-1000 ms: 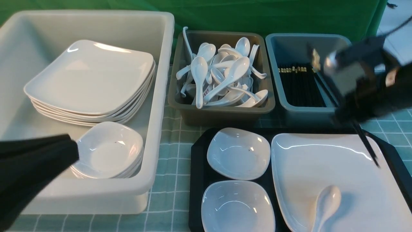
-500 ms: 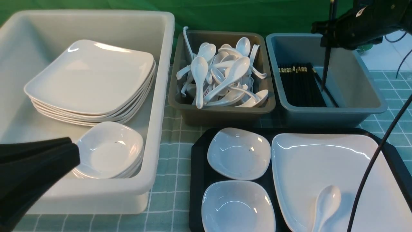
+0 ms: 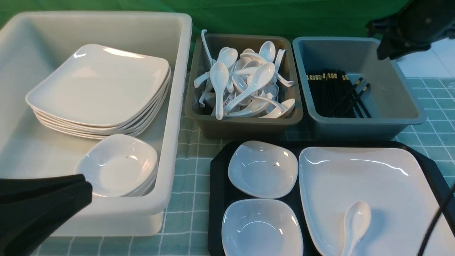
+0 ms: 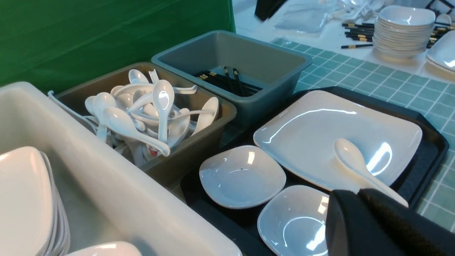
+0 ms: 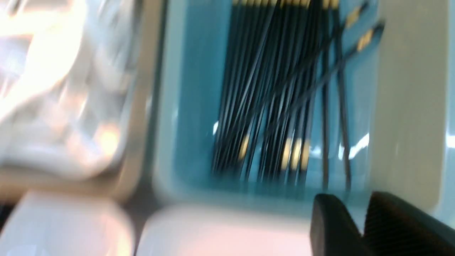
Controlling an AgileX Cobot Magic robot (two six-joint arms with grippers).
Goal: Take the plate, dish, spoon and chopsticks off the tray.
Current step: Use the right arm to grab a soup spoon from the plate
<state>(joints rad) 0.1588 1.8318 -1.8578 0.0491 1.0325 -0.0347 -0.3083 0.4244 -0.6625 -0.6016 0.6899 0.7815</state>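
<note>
Black lacquer with gold bands in the blue-grey bin [image 3: 408, 106]: chopsticks [image 3: 350, 94] already off the tray [image 3: 216, 185], one pair slanted across the neat row beneath. Left on the tray: plate [image 3: 355, 174] filling the right half, spoon [image 3: 356, 222] on the plate's near part, far dish [image 3: 262, 169] and near dish [image 3: 261, 227] on the left half, one behind the other.

Right gripper [image 3: 387, 51] high over the bin's far right corner. Nothing seen between its jaws, and they are partly open. Left gripper [image 3: 85, 186] high above the near rim of the white tub [image 3: 170, 149], jaws pressed together and empty.

Probably spoon next. From the right jaws: nearer the robot, lower, a touch to the left, with the bin's near wall and the plate's far rim between. Long axis close to front-to-back, bowl away from the robot, handle toward it and running off the front view's lower edge, canted slightly leftward at its near end. Right arm judged the nearer: same side of the desk, no crockery to cross. From the left jaws: well apart, both small dishes in between. Calls for a pull-back and a descent, jaws turned across the handle rather than along it. Glaze on glaze, so likely to skate if nudged before pinched.
</note>
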